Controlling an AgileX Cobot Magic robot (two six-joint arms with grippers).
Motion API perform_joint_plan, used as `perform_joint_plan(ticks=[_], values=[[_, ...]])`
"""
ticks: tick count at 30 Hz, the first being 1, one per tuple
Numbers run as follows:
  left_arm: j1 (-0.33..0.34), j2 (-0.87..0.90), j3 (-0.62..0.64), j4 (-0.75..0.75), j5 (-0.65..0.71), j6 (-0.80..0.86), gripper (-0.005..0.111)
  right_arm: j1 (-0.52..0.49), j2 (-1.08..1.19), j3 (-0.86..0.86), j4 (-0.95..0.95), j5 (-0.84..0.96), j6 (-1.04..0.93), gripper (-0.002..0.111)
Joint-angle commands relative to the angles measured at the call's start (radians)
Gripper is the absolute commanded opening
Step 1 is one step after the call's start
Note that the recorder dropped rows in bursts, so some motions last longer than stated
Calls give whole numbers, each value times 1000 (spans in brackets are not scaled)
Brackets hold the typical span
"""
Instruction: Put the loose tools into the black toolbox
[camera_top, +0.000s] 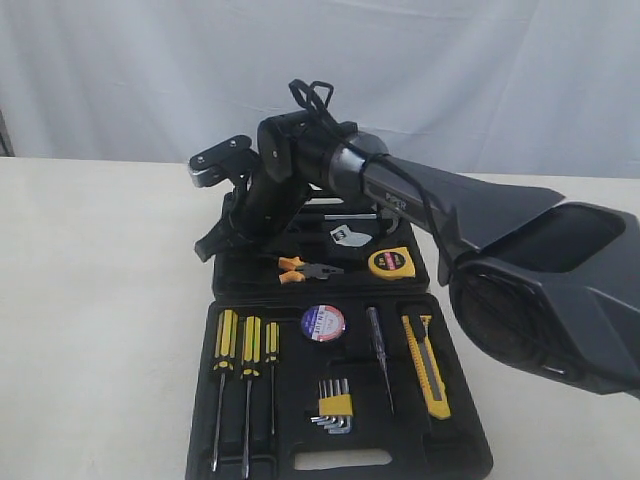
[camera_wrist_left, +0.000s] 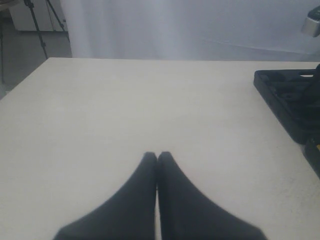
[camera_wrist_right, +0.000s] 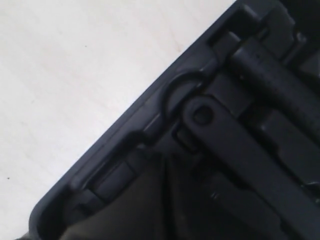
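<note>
Inside moulded toolbox (camera_top: 470, 420), round tape roll (camera_top: 322, 322)

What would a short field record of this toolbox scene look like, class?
container: black toolbox, open flat on the table
far half: pliers, tape measure
near half: tape roll, utility knife
left gripper: shut, over the table beside the toolbox
right gripper: at the far half's left edge; shut
</note>
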Motion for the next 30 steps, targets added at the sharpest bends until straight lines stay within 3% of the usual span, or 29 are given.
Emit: perform_joint_plan(ticks=[1, 9, 13, 30], values=[[-5, -1, 3, 0, -5, -6, 0, -1, -47, 4, -2, 42, 6, -1], [-5, -1, 3, 0, -5, -6, 0, -10, -74, 4, -23, 186, 3, -1], [-5, -1, 3, 0, -5, -6, 0, -27, -74, 11, 57, 234, -24, -1], [-5, -1, 3, 0, -5, -6, 0, -49, -86, 139, 85, 198, -73, -1]])
